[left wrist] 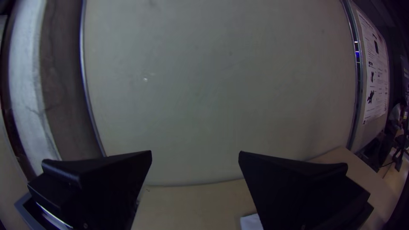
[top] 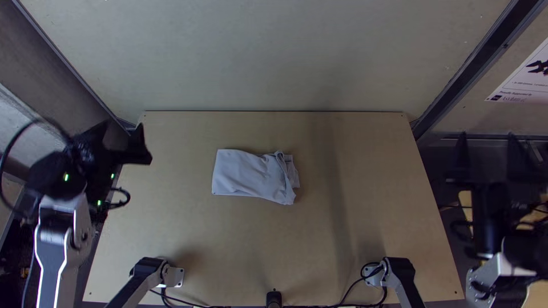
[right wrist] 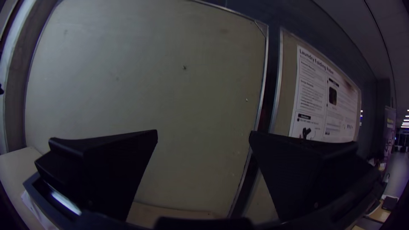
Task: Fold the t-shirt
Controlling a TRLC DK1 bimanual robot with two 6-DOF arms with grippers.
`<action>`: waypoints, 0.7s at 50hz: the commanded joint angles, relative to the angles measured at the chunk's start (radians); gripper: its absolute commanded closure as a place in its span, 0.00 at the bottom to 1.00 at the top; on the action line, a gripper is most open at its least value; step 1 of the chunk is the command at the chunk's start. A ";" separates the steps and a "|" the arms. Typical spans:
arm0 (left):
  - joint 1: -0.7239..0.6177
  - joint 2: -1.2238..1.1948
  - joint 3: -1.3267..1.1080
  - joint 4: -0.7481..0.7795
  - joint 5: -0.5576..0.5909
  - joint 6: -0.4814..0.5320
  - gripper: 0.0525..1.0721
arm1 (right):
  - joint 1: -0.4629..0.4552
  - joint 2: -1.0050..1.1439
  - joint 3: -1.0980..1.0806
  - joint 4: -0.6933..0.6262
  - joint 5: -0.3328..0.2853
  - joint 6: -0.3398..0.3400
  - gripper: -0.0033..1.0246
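Top view: t-shirt (top: 245, 177), folded bundle, long axis roughly along far edge of worktop (top: 377, 171); rightward of left gripper (top: 124, 124), nearer one. Right gripper (top: 486, 134) farther. Both wide, empty.

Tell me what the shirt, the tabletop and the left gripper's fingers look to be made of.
Shirt: soft, matt woven or knitted fabric, perhaps cotton; it creases and drapes in folds.
Tabletop: light wood or wood-look board, smooth, with at most a dull sheen; flat and evenly tan.
Left gripper's fingers: probably hard black plastic, mostly matt, judging by crisp edges and flat faces.
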State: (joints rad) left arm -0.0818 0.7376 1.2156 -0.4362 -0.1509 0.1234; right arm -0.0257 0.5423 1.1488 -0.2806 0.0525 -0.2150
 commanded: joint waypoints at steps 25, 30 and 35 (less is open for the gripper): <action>0.047 -0.739 -0.746 0.271 0.005 0.045 0.04 | 0.107 -0.548 -0.609 0.057 -0.003 0.100 0.04; 0.054 -0.742 -0.840 0.290 0.002 0.028 0.04 | 0.102 -0.548 -0.715 0.093 -0.003 0.155 0.04; 0.054 -0.742 -0.970 0.360 -0.007 0.025 0.04 | 0.096 -0.548 -0.863 0.193 -0.002 0.186 0.04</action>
State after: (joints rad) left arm -0.0315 0.0128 0.3546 -0.1341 -0.1501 0.1570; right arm 0.0765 0.0032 0.4053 -0.1513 0.0528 -0.0765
